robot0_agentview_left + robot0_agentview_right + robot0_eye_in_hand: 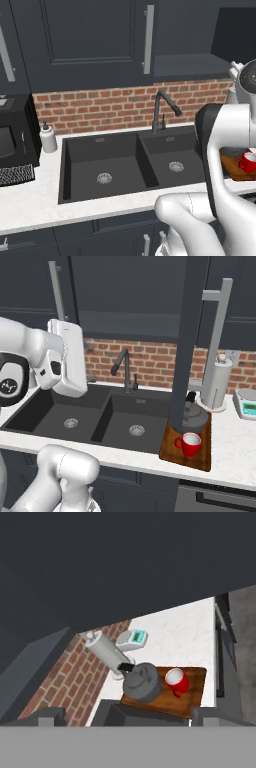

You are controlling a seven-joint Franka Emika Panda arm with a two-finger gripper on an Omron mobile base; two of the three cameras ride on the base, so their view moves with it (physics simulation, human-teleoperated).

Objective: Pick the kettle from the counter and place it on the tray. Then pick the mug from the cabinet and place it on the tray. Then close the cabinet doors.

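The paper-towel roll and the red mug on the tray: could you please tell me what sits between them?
The kettle stands between the paper-towel roll and the mug, on the tray, seen in the right base view.

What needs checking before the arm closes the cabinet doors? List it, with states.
1. kettle on the tray: ok.
2. mug upright on the tray, in front of the kettle: ok.
3. gripper open and holding nothing: ok.
4. cabinet door standing open over the tray: not ok, must be shut.
5. Door's bar handle free to reach: cannot tell.
6. Paper-towel roll clear of the door's swing: cannot tell.
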